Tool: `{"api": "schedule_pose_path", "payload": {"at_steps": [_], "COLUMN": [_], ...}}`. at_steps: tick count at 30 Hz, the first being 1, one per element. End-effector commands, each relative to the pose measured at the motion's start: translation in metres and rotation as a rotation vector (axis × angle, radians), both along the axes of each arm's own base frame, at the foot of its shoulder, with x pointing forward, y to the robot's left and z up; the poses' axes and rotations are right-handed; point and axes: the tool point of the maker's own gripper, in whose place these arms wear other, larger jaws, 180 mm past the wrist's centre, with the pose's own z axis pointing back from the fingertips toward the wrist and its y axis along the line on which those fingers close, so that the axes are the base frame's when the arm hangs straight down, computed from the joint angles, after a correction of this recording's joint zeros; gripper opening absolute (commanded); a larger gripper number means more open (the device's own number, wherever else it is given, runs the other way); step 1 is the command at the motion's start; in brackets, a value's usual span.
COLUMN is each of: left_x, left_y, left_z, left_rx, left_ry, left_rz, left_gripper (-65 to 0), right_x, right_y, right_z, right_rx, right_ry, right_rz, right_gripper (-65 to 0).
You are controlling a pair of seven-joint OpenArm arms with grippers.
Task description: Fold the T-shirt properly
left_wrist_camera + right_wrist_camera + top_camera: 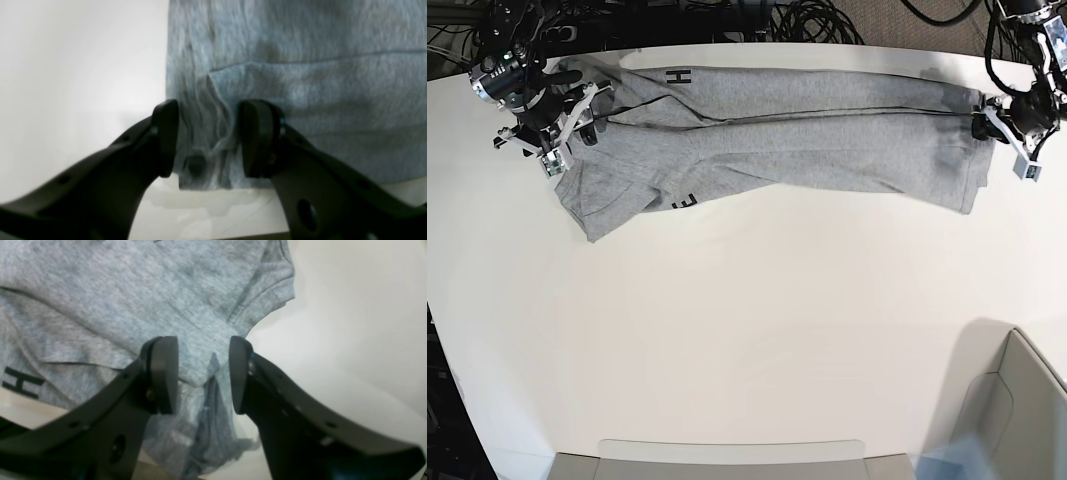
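The heather-grey T-shirt (827, 150) lies stretched in a long band across the far part of the white table (747, 330), doubled lengthwise. Black letters (679, 77) show near its left end and in the right wrist view (21, 381). My left gripper (992, 122) is at the shirt's right end. In the left wrist view the left gripper (208, 136) is part open over a bunched corner of the cloth (300, 83). My right gripper (567, 125) is at the sleeve end. In the right wrist view the right gripper (203, 373) is part open over a fold of the cloth (150, 296).
Black cables (727, 20) lie behind the table's far edge. A grey tray rim (727, 452) runs along the front edge, and a grey bin (1017, 400) stands at the front right corner.
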Motion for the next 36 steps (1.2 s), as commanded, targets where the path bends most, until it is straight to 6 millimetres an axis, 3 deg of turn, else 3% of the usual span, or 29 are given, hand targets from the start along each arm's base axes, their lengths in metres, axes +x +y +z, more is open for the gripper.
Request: {"api": "schedule_pose_path", "payload": {"at_steps": [1, 9, 11, 15, 18, 23, 26, 31, 36], "left_x": [0.007, 0.007, -0.003, -0.004, -0.022, -0.042, -0.044, -0.050, -0.038], "left_y": [0.006, 0.005, 0.004, 0.000, -0.002, 0.001, 0.000, 0.000, 0.005], "left_z": [0.010, 0.007, -0.009, -0.044, -0.075, -0.094, -0.095, -0.095, -0.089], "left_rx": [0.019, 0.012, 0.000, -0.007, -0.044, -0.082, -0.081, -0.081, -0.052], "left_ry": [-0.026, -0.027, 0.026, 0.101, 0.185, 0.244, 0.259, 0.309, 0.308], "left_rz": [-0.012, -0.007, -0.002, -0.007, 0.022, 0.084, 0.079, 0.072, 0.061], "left_gripper": [-34.4, -34.4, -34.4, -34.4, -34.4, -35.1, -41.4, -64.6, -65.0], "right_x": [0.004, 0.004, 0.004, 0.003, 0.001, 0.001, 0.002, 0.004, 0.006], "right_y": [0.001, 0.002, 0.002, 0.001, 0.001, 0.000, -0.001, 0.000, 0.000], "right_z": [0.007, 0.007, 0.007, 0.000, -0.002, -0.003, -0.002, -0.001, 0.000], "right_rx": [-0.007, -0.007, -0.007, 0.005, 0.006, 0.003, 0.002, 0.003, 0.003], "right_ry": [-0.028, -0.028, -0.028, -0.009, -0.002, 0.000, -0.003, -0.010, -0.013], "right_rz": [0.030, 0.033, 0.033, 0.028, 0.026, 0.028, 0.028, 0.028, 0.027], "right_gripper": [-40.0, -40.0, -40.0, -40.0, -40.0, -40.0, -40.0, -40.0, -40.0]}}
